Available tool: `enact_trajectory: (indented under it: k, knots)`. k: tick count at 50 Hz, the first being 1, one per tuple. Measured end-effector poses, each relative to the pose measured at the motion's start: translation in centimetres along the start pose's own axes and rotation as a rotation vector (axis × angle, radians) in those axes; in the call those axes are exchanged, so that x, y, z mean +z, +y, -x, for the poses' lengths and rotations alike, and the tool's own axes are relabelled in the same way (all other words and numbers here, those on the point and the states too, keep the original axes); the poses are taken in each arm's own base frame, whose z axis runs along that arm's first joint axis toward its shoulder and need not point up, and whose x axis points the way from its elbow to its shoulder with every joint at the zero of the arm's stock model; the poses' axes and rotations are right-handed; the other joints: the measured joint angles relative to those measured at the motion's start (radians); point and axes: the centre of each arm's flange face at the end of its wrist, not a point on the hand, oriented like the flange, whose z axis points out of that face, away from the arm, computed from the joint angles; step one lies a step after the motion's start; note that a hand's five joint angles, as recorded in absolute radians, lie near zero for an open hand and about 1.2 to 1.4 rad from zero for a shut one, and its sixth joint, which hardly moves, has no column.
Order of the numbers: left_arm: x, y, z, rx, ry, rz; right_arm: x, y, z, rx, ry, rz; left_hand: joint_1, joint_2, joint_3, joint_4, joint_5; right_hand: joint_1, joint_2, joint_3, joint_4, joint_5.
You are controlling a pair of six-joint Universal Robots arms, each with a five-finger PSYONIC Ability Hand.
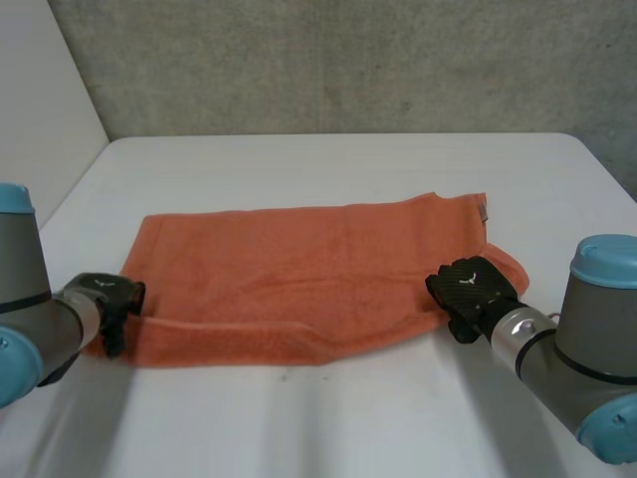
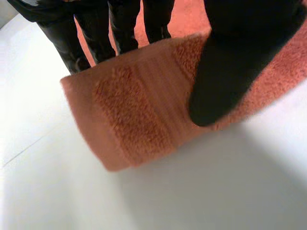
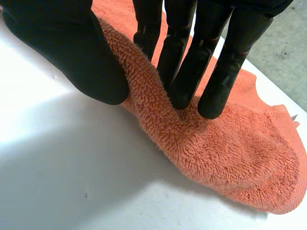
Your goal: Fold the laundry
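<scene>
The black left hand (image 2: pixel 234 64) pinches a folded corner of the orange terry-cloth towel (image 2: pixel 136 117) between thumb and fingers, apparently raised just off the white table (image 2: pixel 201 191).

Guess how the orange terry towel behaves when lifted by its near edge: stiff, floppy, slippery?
Probably floppy: the orange terry towel bunches into a ridge between the right hand's thumb and fingers, so its middle should sag. Likely grippy, not slippery: the looped pile looks coarse. Probably light: the left hand holds its folded corner with a pinch.
</scene>
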Motion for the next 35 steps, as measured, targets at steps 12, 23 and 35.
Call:
enact_trajectory:
  k: [12, 23, 35]
  knots:
    - [-1.1, -0.2, 0.6, -0.029, -0.084, -0.068, -1.3, -1.2, -0.8, 0.031, -0.005, 0.033, 0.322, 0.391, 0.389, 0.395, 0.377, -0.325, -0.445, -0.452, -0.456, -0.414]
    - [-2.5, -0.6, 0.8, -0.071, -0.121, -0.161, -2.6, -5.3, -5.6, 0.054, 0.030, -0.010, 0.325, 0.399, 0.397, 0.404, 0.383, -0.391, -0.505, -0.533, -0.544, -0.513]
    - [-3.1, -0.9, 1.0, -0.106, -0.140, -0.209, -1.2, -7.3, -9.1, -0.157, 0.042, -0.046, 0.326, 0.400, 0.398, 0.405, 0.383, -0.434, -0.568, -0.584, -0.584, -0.562]
